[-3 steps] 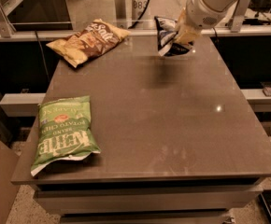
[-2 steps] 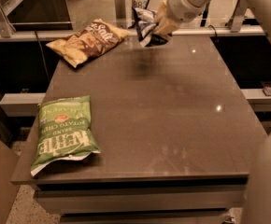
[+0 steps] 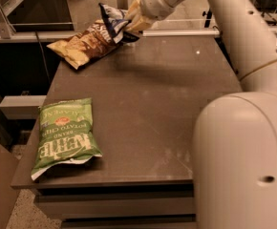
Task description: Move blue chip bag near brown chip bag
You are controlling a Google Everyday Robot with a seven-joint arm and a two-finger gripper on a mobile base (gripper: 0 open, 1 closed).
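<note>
My gripper (image 3: 131, 22) is at the far edge of the table, shut on the blue chip bag (image 3: 112, 20). The small navy bag with white print hangs in the air just above the right end of the brown chip bag (image 3: 83, 44). The brown chip bag lies flat at the table's far left corner, with tan edges and white script. My arm (image 3: 234, 27) reaches in from the right and crosses the top of the view.
A bright green Kettle chip bag (image 3: 64, 135) lies at the near left of the dark table (image 3: 157, 109). My arm's large white segment (image 3: 243, 161) fills the lower right. A metal rail (image 3: 176, 32) runs behind the table's far edge.
The gripper has carried the blue chip bag leftward along the far edge, from the right of the brown bag to just over its right end. The view has not shifted.
</note>
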